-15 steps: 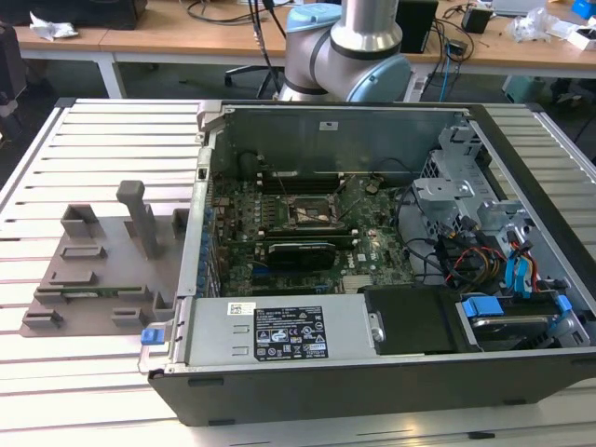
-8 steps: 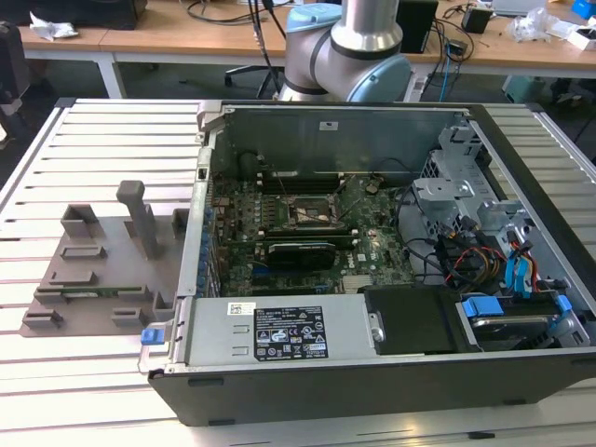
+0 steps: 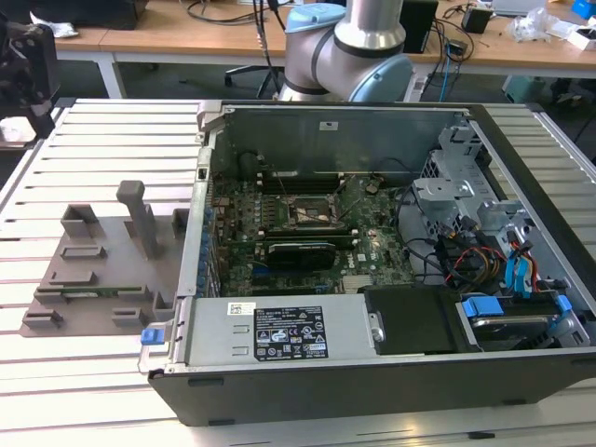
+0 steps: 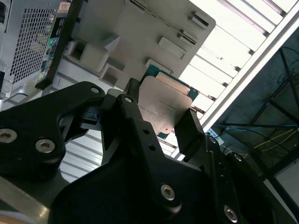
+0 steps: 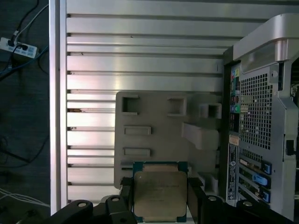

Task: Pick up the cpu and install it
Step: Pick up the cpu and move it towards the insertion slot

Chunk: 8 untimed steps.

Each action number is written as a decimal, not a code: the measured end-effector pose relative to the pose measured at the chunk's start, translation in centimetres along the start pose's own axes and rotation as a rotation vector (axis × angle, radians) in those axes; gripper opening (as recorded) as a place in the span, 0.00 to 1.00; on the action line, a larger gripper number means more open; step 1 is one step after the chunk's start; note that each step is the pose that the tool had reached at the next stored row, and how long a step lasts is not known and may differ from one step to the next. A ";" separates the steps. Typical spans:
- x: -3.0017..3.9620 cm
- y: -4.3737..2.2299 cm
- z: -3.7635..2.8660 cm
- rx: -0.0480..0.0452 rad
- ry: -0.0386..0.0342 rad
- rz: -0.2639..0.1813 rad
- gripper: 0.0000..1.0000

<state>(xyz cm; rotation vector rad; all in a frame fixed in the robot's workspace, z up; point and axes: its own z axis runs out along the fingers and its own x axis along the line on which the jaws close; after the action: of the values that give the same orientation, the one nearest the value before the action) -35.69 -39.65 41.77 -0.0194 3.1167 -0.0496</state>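
Note:
The cpu point(image 5: 160, 195) is a flat square chip with a pale silver top and a green rim. It sits between two black fingers point(image 5: 125, 196) of my gripper point(image 5: 160, 200), which is shut on its opposite edges. In the second wrist view the cpu point(image 4: 164, 105) is again clamped in the gripper point(image 4: 163, 122). It hangs well above the grey fixture plate point(image 5: 159, 121), near the plate's edge. The open socket frame point(image 3: 312, 212) lies on the motherboard inside the open computer case point(image 3: 372, 121).
The grey fixture plate point(image 3: 93, 270) with raised blocks lies on the slatted metal table point(image 3: 112, 140) at the exterior view's left of the case. A long black card point(image 3: 298, 251) sits just in front of the socket. Cables and drive bays point(image 3: 484, 251) crowd the case's other end.

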 end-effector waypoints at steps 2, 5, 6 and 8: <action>-0.45 0.00 0.01 0.0000 0.0000 0.000 0.55; -0.88 -0.01 0.02 0.0000 0.0000 0.000 0.55; -1.01 -0.01 0.02 0.0000 0.0000 0.000 0.55; -1.37 -0.01 0.03 0.0001 0.0001 0.000 0.55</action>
<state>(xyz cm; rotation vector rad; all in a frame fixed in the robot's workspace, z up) -34.32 -39.65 41.78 -0.0193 3.1169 -0.0497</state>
